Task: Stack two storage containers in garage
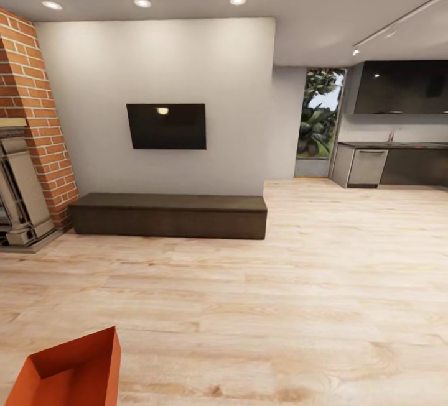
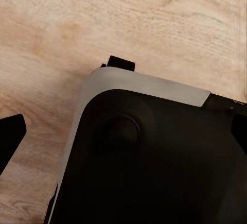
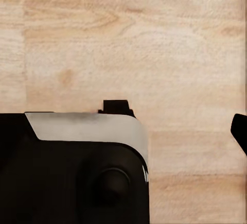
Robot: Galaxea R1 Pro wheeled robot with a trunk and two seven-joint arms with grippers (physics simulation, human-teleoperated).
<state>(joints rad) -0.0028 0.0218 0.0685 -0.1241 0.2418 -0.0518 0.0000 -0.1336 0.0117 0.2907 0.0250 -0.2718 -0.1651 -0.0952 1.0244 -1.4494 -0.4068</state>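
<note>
Below, one storage container (image 1: 68,372) rests on wood planks (image 1: 280,306)

Bright, even render; recessed ceiling lights (image 1: 142,2) glow; glare spot on TV (image 1: 166,126).

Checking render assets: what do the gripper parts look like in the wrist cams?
In both wrist views: matte black fingertips, the left gripper's, the right's. Below them a rounded black robot body with a light grey band along its edge and a round black boss. No cables or markings visible.
</note>
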